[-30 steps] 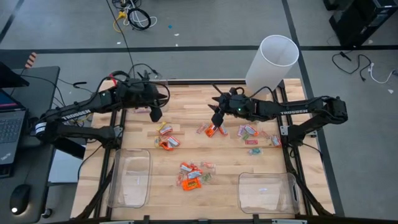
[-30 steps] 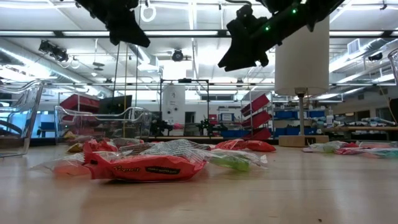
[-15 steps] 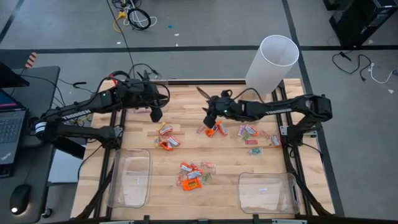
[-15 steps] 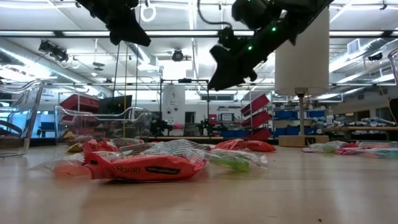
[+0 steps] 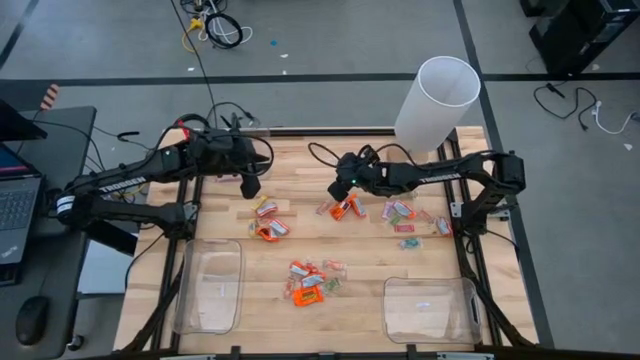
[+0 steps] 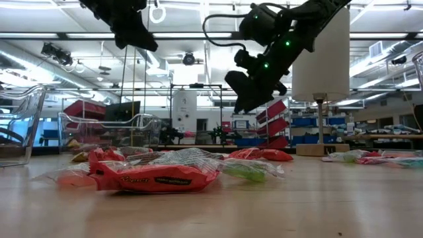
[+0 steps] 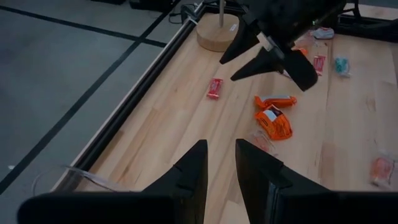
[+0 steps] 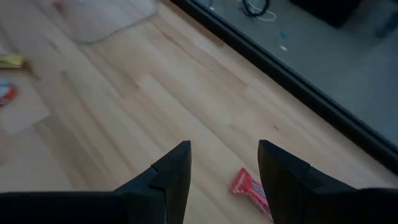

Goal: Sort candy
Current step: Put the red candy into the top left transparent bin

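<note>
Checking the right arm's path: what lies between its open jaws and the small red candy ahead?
Only bare wood. In the right wrist view, the red candy lies on the table just beyond the right gripper.

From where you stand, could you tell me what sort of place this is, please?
Probably a robotics lab or workshop: a slatted wooden table framed in metal, shelving with red and blue bins behind under strip lights, and loose cables on the grey floor.
</note>
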Controlling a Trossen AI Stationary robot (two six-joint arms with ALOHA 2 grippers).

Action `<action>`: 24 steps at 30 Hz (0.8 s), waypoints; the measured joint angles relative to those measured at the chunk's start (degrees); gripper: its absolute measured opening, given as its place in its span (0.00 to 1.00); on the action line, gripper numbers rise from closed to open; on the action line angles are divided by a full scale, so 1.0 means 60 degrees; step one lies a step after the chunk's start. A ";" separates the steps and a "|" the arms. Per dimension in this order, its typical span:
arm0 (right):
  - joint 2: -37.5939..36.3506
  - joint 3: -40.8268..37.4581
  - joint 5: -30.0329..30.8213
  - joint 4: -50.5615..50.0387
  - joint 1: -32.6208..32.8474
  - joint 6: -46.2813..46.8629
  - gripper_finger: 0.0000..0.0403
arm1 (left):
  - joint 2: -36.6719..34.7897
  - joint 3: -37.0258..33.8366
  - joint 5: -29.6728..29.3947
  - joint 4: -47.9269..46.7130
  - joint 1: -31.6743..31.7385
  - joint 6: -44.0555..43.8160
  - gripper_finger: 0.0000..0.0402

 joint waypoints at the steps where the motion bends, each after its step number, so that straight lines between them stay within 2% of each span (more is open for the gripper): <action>1: -0.0003 0.0000 0.0029 -0.0084 -0.0022 0.0175 0.43 | 0.0000 0.0000 0.0000 -0.0029 0.0000 0.0000 0.21; 12: -0.0004 -0.0677 0.0240 -0.0269 -0.0239 0.2467 0.43 | 0.0000 0.0000 0.0000 -0.0104 0.0000 -0.0004 0.21; 24: -0.0004 -0.1104 0.0196 0.1055 -0.0334 0.3024 0.41 | 0.0004 0.0000 0.0000 -0.0101 0.0000 -0.0009 0.21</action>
